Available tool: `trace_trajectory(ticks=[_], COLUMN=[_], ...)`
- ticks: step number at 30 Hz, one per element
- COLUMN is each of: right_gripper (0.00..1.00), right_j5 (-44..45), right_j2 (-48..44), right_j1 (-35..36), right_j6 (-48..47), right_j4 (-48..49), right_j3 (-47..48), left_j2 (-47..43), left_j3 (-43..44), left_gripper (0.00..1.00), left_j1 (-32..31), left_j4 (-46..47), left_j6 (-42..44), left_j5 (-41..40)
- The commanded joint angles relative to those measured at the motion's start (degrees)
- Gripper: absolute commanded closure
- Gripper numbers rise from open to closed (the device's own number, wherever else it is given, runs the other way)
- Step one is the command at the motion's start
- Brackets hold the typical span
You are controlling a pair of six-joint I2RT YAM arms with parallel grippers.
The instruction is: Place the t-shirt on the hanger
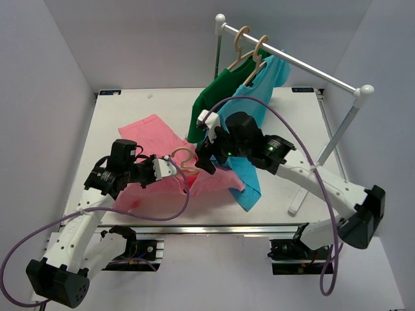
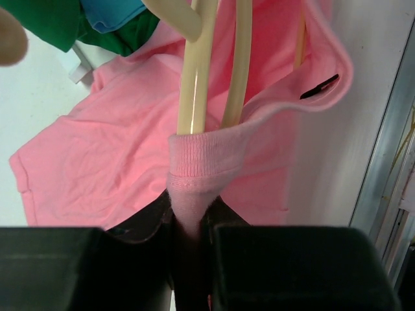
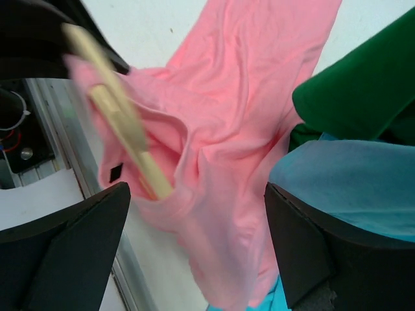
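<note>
The pink t-shirt (image 1: 152, 146) lies crumpled on the white table, its neck end lifted. My left gripper (image 1: 168, 170) is shut on the ribbed collar (image 2: 194, 165), which bunches between the jaws (image 2: 191, 207). The beige wooden hanger (image 1: 185, 157) stands at that collar; its bars (image 2: 194, 84) run down into the neck opening. In the right wrist view one hanger arm (image 3: 120, 123) slants into the pink t-shirt (image 3: 227, 162). My right gripper (image 1: 203, 158) hovers just right of the hanger, open; its wide-spread fingers (image 3: 71, 259) straddle loose pink cloth (image 3: 198, 194) without pinching it.
A white clothes rack (image 1: 292, 61) stands at the back right with two hangers, one wearing a green shirt (image 1: 211, 97) and one a teal-blue shirt (image 1: 249, 168) that trails under my right arm. The table's front rail (image 1: 194, 228) runs close to the pink cloth.
</note>
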Motion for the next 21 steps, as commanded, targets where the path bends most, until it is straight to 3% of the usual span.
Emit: trace_trajectory(ticks=[1, 12, 21], right_gripper=[0.11, 0.11, 0.14], right_j5=[-0.5, -3.3, -8.4], right_j2=[-4.5, -12.8, -4.6], right_j1=[0.5, -0.4, -1.2], right_j6=[-3.7, -4.0, -11.1], right_j4=[-1.3, -5.7, -1.5], right_j3=[-0.4, -8.9, -10.0], left_j2=[0.6, 0.3, -0.1], left_j3=[0.9, 0.9, 2.4], left_gripper=[1.0, 1.0, 1.0], left_j1=[0.1, 0.1, 0.1], left_j4=[1.1, 1.4, 0.0], left_j6=[0.3, 0.9, 1.3], left_j5=[4.5, 6.7, 7.8])
